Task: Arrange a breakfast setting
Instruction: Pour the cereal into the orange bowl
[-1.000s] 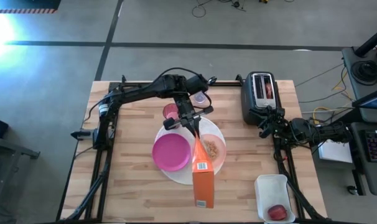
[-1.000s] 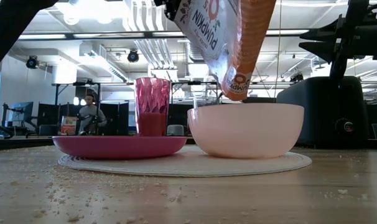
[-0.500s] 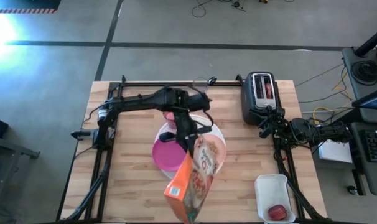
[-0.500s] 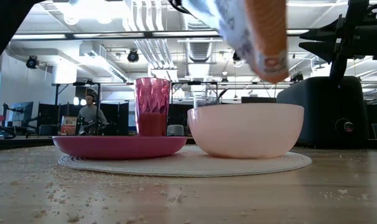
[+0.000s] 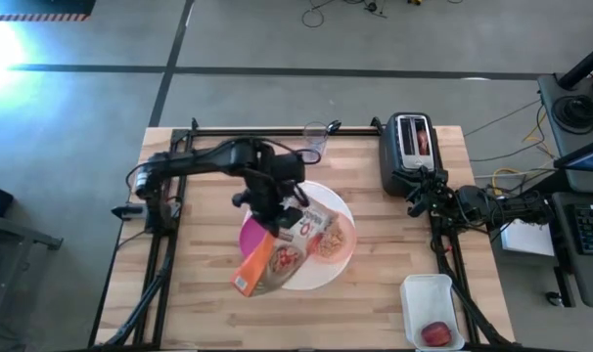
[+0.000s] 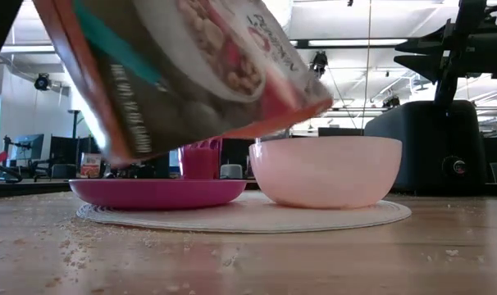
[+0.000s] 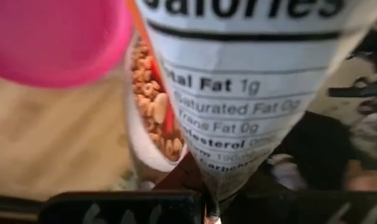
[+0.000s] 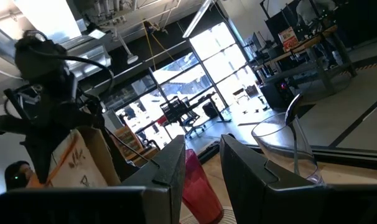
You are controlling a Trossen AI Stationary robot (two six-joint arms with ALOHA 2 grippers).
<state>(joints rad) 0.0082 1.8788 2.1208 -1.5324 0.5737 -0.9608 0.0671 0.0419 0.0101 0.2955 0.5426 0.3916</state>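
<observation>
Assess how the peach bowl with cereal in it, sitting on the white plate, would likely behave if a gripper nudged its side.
The smooth, rounded peach bowl looks like light plastic, so it would probably slide across the large round white plate rather than tip, given its low, wide shape. It holds only a shallow layer of cereal, adding little weight; a sharp push might scatter some.

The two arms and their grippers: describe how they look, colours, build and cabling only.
Both arms are dark, near-black jointed links. The left arm rises from a black frame along the table's left edge, with cable at its base. The right arm is bulkier at its joints, with loose black cable. The right gripper has two flat, dark, slab-like fingers. No markings are readable.
</observation>
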